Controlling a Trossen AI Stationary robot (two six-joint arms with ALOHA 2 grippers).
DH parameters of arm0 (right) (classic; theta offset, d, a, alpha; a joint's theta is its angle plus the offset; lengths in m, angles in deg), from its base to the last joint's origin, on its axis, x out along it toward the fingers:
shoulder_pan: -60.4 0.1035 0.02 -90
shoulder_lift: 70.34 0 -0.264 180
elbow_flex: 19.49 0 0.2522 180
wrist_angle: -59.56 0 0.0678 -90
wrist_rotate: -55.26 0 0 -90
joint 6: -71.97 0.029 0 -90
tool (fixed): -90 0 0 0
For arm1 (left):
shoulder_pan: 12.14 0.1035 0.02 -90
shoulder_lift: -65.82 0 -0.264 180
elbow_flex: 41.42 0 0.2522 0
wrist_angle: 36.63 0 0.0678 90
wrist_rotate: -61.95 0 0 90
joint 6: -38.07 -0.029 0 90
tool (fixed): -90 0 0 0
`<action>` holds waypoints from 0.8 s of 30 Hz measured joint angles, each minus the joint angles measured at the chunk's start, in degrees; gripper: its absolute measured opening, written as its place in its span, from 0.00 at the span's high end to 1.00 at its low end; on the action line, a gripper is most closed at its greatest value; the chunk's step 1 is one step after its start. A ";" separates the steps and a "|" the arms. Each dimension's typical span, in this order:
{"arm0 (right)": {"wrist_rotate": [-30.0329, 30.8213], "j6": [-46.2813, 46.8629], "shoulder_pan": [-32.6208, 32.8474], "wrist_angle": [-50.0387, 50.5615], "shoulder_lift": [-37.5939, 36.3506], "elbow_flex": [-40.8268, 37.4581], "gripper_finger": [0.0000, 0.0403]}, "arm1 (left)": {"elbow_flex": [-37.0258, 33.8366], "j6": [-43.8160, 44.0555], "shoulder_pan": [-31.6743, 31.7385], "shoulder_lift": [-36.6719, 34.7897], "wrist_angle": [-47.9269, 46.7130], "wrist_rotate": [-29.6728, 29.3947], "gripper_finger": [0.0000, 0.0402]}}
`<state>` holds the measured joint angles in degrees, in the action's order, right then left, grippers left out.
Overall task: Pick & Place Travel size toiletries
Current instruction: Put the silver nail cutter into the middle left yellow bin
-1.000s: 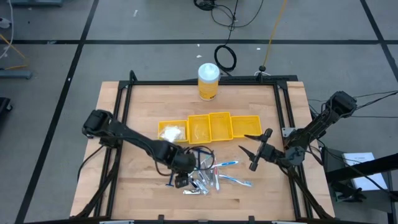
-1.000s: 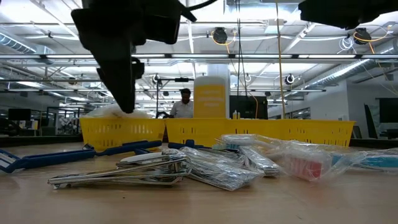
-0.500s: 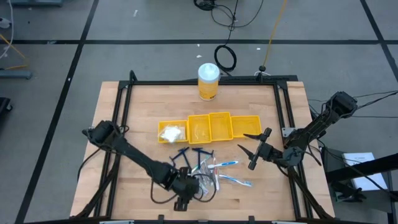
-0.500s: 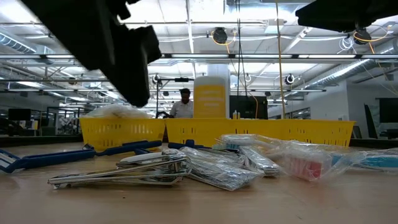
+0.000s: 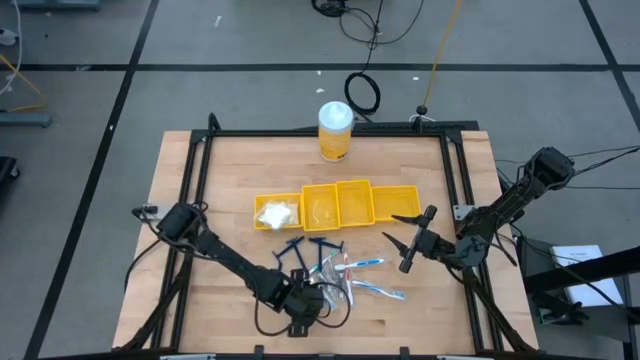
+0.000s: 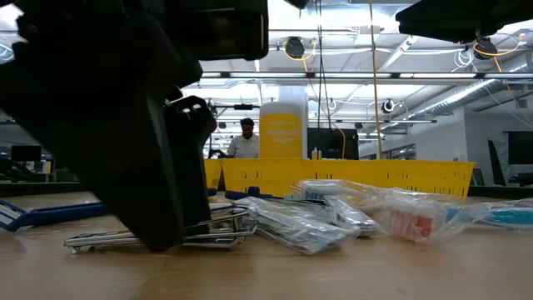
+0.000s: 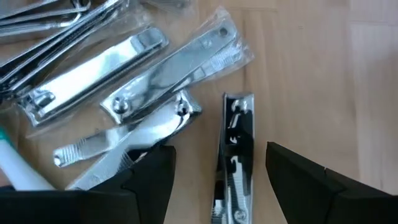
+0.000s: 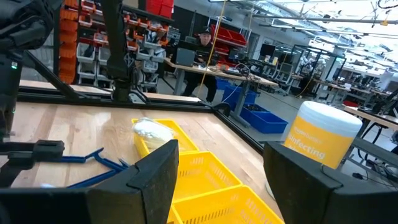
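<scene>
Surface: light wooden butcher-block table (image 5: 220, 170) in a black metal frame, on grey floor.
Room: open workshop with ceiling lights; a person (image 6: 244, 142) sat at a far desk.
Far edge: tall yellow canister with white lid (image 5: 335, 130); row of yellow plastic bins (image 5: 337, 204) mid-table.
Task items: pile of silvery nail clippers, clear packets and blue razors (image 5: 335, 280) lay near the front edge, below the bins.
Left gripper (image 7: 219, 186): low over the pile's left end, fingers spread, one bare silvery clipper (image 7: 235, 155) between them, not gripped.
Right gripper (image 5: 408, 240): hovered right of the pile, fingers apart, empty.
</scene>
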<state>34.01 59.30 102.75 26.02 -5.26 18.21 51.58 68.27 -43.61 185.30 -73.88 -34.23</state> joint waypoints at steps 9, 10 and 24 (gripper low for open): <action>0.00 0.00 0.00 0.02 0.00 0.00 0.45 | 0.13 -1.53 -0.25 1.01 -0.02 -0.23 0.38; 0.02 0.00 0.00 0.02 0.00 0.00 0.45 | 0.13 -1.70 -0.39 1.07 0.00 -0.21 0.38; 0.02 -0.05 0.00 0.04 0.00 0.00 0.45 | 0.00 -1.05 -0.96 1.22 -0.20 0.54 0.84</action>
<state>34.03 59.26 102.75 26.06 -5.26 18.21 51.58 67.21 -44.57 186.52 -74.08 -33.69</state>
